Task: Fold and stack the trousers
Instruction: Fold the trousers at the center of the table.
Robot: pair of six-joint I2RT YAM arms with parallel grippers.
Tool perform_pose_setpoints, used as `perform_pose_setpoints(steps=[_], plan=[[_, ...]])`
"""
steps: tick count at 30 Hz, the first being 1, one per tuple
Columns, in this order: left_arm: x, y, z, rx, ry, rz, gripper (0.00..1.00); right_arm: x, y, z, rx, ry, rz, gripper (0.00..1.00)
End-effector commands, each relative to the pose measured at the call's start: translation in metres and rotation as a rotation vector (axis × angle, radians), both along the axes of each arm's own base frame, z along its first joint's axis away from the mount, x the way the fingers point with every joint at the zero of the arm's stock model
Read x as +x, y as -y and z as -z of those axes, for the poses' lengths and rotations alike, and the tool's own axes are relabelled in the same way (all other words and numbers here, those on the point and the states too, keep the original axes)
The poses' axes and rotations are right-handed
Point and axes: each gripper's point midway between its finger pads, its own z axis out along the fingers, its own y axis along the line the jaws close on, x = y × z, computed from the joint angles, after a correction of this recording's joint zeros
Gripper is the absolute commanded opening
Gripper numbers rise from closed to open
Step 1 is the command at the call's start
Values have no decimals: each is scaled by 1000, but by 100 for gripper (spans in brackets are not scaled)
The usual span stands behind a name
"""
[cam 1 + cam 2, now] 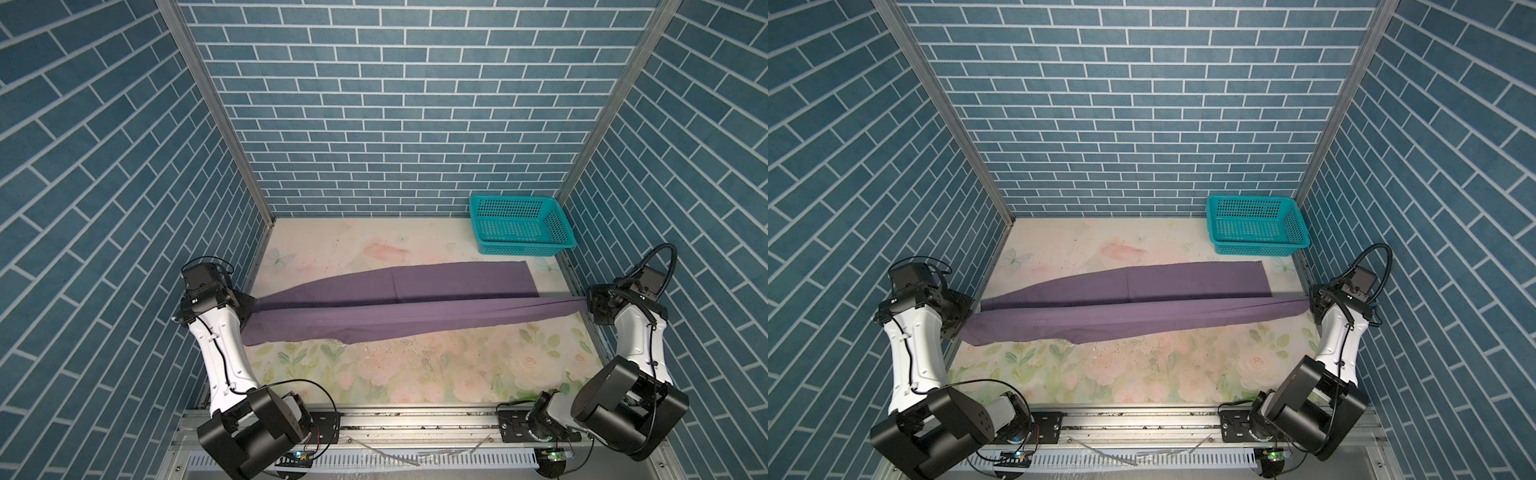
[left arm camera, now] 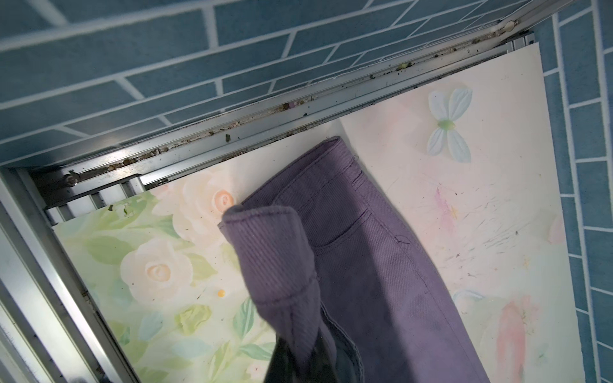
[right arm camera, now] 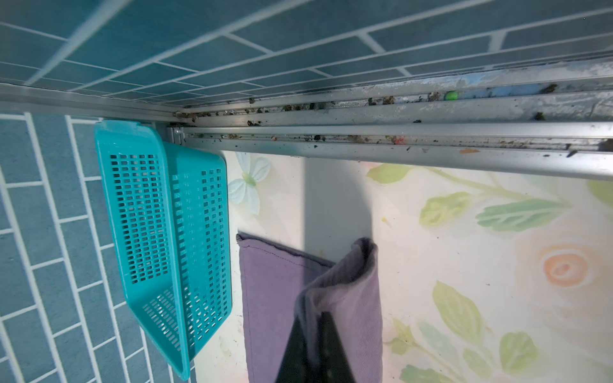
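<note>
Trousers (image 1: 395, 309) taut between grippers.
We see the left gripper (image 1: 250, 309) clenched on the waist, the right gripper (image 1: 588, 305) on a leg hem; the other leg lies flat on the table (image 1: 415, 374). Beyond stands a teal basket (image 1: 523, 248).

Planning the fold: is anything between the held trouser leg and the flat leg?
Nothing visible does. The held leg, pinched by the left tool and right tool, runs beside the flat leg; the teal basket stands apart, past the hem.
</note>
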Motion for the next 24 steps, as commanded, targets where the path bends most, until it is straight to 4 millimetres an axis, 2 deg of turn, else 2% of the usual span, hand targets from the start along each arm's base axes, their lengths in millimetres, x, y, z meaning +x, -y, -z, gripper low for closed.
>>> perform_pose_setpoints(steps=[1, 6, 11, 16, 20, 24], plan=[[17, -41, -38, 190, 92, -75, 0, 19, 49, -36, -179, 88, 134, 0], [19, -42, -43, 199, 95, -73, 0, 32, 50, -47, -209, 95, 113, 0], [22, -43, -44, 201, 103, -82, 0, 41, 51, -72, -243, 135, 106, 0], [29, -44, -42, 197, 98, -78, 0, 45, 50, -88, -257, 156, 105, 0], [33, -46, -44, 205, 97, -76, 0, 45, 50, -90, -260, 157, 105, 0], [37, -46, -45, 212, 94, -73, 0, 45, 49, -83, -248, 141, 104, 0]])
